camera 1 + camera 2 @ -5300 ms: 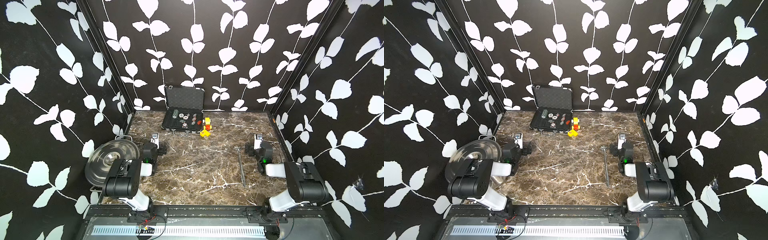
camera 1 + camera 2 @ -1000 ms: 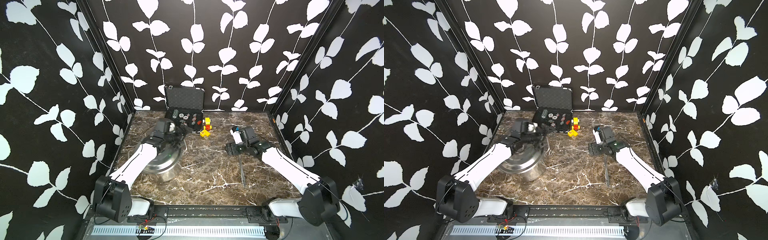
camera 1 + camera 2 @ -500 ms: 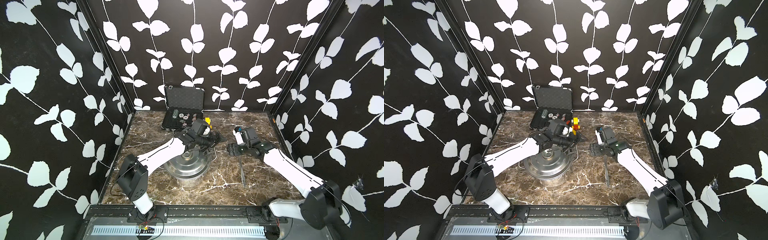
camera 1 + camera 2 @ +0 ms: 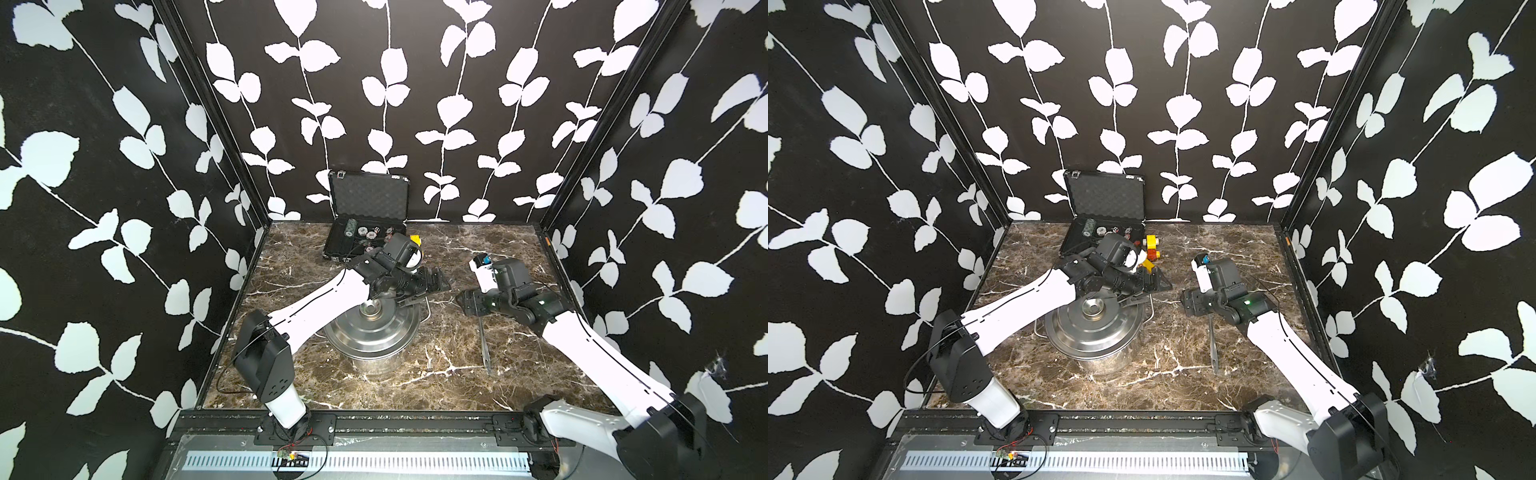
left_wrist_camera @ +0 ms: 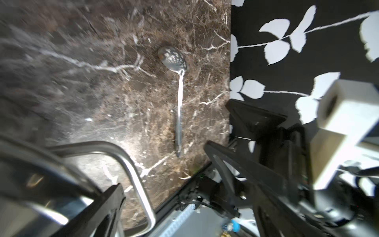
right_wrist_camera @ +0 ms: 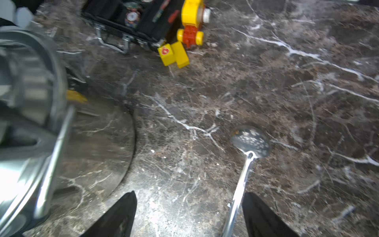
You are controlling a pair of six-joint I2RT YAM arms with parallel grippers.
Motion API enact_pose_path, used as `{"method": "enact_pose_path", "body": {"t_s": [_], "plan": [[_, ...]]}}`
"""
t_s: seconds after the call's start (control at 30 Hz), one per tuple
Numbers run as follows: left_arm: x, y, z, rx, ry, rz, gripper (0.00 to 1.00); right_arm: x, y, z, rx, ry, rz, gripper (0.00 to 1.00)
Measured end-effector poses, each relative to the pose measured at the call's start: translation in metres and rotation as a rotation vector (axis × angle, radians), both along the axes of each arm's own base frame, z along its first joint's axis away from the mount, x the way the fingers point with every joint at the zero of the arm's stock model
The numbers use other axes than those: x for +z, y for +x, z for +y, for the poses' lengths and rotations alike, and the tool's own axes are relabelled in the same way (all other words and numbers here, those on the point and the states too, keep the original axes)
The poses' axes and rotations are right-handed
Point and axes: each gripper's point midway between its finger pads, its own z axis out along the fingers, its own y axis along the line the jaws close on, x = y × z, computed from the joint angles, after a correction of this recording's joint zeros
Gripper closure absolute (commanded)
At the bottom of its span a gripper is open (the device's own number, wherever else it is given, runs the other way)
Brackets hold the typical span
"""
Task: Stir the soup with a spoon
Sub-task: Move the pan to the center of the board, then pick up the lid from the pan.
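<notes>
The right jaws stood apart and empty, low over the spoon (image 6: 242, 178). Its handle ran up between them, nearer one side than the middle, and its small round bowl lay just ahead on the table (image 6: 266, 71). In both top views the spoon lay flat, apart from the pot (image 4: 376, 363) and on its right.

To pick it up cleanly, I judged that the right jaws should shift sideways until the handle sat centred. They should then sink until they almost met the marble and close across the handle, since so thin a handle gave little height to pinch.

The left jaws were spread wide at the pot's far rim, beside its wire side handle (image 5: 98, 146), and clamped on nothing. The lid (image 4: 386, 332) sat on the pot, so it would have to come off before any stirring.

Compared with a second earlier, the pot had travelled with the left arm from the left part of the table to its middle. The spoon had not moved, and the right jaws hung almost where they had been.
</notes>
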Motion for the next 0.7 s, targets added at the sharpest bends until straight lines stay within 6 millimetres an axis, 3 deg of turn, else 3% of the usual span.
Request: {"method": "enact_pose_path", "body": {"t_s": [0.2,0.37,0.43,0.53,0.63,0.7], "plan": [[0.018,0.003,0.034,-0.062,0.152,-0.240,0.01,0.009,-0.009,0.013,0.091,0.042,-0.038,0.19],[0.065,0.014,0.096,0.017,0.333,-0.535,0.01,0.014,-0.028,0.053,0.269,0.023,-0.087,0.19],[0.086,0.021,0.136,0.112,0.404,-0.612,0.01,0.019,-0.038,0.077,0.365,0.018,-0.124,0.19],[0.101,0.040,0.230,0.372,0.490,-0.625,0.01,0.030,-0.053,0.115,0.501,0.024,-0.218,0.18],[0.088,0.037,0.319,0.622,0.584,-0.560,0.01,0.041,-0.067,0.151,0.627,0.047,-0.318,0.17],[0.074,0.024,0.347,0.692,0.621,-0.518,0.01,0.046,-0.072,0.172,0.685,0.071,-0.361,0.17]]}}
